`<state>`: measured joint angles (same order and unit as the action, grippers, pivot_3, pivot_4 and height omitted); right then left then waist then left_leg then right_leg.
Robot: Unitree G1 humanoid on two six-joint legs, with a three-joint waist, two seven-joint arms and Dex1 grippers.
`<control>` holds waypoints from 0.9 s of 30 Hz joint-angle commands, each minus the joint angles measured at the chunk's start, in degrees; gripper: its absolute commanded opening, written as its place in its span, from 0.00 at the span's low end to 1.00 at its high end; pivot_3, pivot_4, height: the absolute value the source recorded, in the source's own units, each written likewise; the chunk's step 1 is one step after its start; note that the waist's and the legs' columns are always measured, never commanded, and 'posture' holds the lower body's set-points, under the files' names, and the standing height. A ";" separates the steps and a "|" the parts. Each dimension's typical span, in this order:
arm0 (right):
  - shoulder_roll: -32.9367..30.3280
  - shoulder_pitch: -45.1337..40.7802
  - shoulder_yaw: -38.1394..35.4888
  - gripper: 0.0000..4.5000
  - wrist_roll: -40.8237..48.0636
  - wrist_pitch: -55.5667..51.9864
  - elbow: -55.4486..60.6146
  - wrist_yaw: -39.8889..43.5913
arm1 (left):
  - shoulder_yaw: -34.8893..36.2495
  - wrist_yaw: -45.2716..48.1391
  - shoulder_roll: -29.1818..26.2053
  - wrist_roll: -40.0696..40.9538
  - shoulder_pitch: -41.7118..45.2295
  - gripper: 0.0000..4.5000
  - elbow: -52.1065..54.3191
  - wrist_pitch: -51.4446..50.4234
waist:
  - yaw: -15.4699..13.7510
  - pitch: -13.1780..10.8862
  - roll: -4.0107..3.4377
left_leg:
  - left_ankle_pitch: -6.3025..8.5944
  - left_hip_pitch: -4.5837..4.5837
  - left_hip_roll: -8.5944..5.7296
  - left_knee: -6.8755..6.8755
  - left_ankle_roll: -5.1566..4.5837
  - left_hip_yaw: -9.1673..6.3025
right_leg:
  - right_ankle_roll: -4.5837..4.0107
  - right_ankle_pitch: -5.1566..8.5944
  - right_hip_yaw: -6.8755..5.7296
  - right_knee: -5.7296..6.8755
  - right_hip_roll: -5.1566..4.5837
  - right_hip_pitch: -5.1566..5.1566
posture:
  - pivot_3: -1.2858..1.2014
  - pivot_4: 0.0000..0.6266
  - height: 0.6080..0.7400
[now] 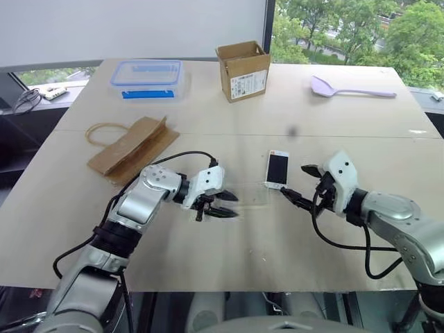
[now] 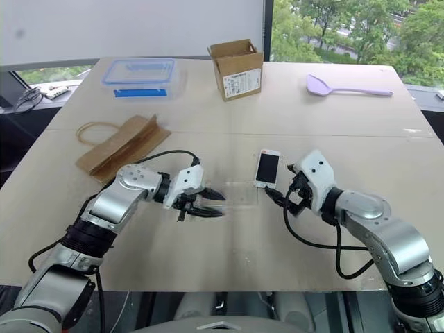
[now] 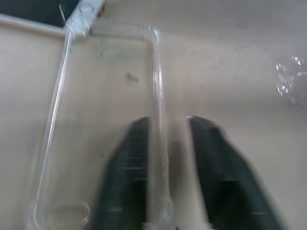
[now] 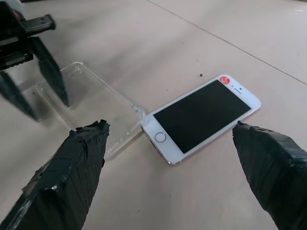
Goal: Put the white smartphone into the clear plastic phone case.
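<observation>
While the head views give the clear plastic phone case (image 2: pixel 239 193) as a faint sheen at the worktop's (image 1: pixel 291 118) centre, the wrist views show it plainly, one corner touching the white smartphone (image 4: pixel 201 118), which lies face up at its 2 o'clock. The left gripper (image 3: pixel 165 158) straddles the case's long rim, jaws apart. The right gripper (image 4: pixel 168 167) hovers near the phone's home-button end, spread wide.

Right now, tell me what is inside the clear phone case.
Nothing: the clear phone case lies empty, bare table showing through it. The white smartphone lies outside, at one corner. The left gripper straddles one side wall, hiding little.
</observation>
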<state>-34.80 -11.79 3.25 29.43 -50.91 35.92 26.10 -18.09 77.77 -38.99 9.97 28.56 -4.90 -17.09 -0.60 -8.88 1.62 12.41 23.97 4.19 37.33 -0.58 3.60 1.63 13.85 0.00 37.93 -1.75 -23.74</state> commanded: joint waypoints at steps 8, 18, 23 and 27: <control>7.50 -12.58 3.69 1.00 -4.74 -7.08 -9.55 -7.80 | 7.35 -3.75 -2.28 5.28 -5.35 0.98 11.21 -4.18 | 0.21 -0.01 -0.01 | 0.00 0.00 0.00 -0.01 0.00 0.02 | -0.01 -0.01 0.01 0.02 -0.02 -0.02 | 0.52 0.24 1.00; 18.57 -22.10 4.87 1.00 -12.12 -9.90 -23.84 -15.79 | 15.27 -13.15 -2.42 11.25 -12.34 0.98 22.67 -12.06 | 1.30 -0.03 -0.05 | 0.00 0.11 0.00 -0.13 0.00 0.04 | 0.17 -0.12 0.02 -0.03 -0.03 -0.13 | 0.52 0.24 1.00; 24.41 -23.45 1.76 1.00 -12.63 -17.73 -24.52 -20.35 | 18.23 -16.51 -2.88 13.11 -16.49 0.98 26.29 -14.30 | 1.56 -0.04 -0.06 | 0.00 0.21 0.02 -0.14 0.00 0.03 | 0.17 -0.13 0.02 0.04 -0.01 -0.31 | 0.52 0.24 1.00; 32.45 -27.28 -3.68 1.00 -13.17 -27.14 -28.01 -25.05 | 18.54 -18.01 -2.92 13.39 -18.87 0.98 27.62 -14.14 | 1.61 -0.04 -0.07 | 0.00 0.20 0.03 -0.15 0.00 0.03 | 0.17 -0.14 0.02 0.07 -0.01 -0.33 | 0.52 0.24 1.00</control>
<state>-3.57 -37.52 1.54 16.38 -75.53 7.60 2.54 -0.63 60.34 -41.35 22.28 9.83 20.05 -31.30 1.00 -8.92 1.55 12.41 24.18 4.21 37.18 -0.57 3.61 1.79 13.71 0.00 38.00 -1.76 -24.07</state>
